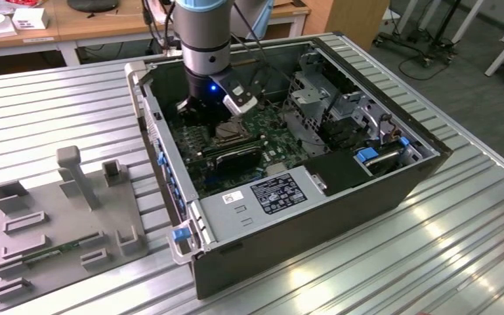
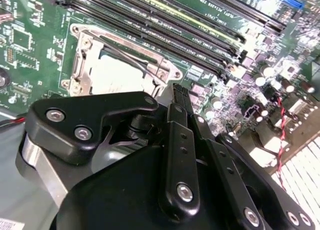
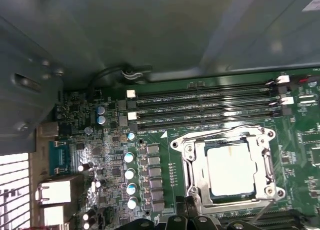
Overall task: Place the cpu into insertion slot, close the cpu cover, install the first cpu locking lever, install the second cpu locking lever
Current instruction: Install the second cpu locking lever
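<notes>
The cpu [image 3: 229,169] lies flat in the insertion slot [image 3: 192,190], a pale square on the green motherboard [image 3: 115,145]. The silvery cpu cover [image 3: 266,162] lies down around it, and the chip shows through its cut-out. One thin wire lever [image 3: 235,129] runs along the cover's edge nearest the memory slots; another lever [image 3: 260,212] slants beside the opposite edge. My gripper [image 2: 181,93] is shut with nothing between its black fingers, its tips just off the socket's corner. The second wrist view shows the cpu [image 2: 117,75] and cover [image 2: 82,65]. My gripper [image 1: 201,113] hangs inside the case.
The open computer case [image 1: 322,216] lies on a ribbed metal table [image 1: 427,262]. Long black memory slots [image 3: 200,108] run beside the socket. Drive cages and cables [image 1: 340,111] fill the case's far side. A grey fixture plate [image 1: 60,223] sits at the exterior view's left.
</notes>
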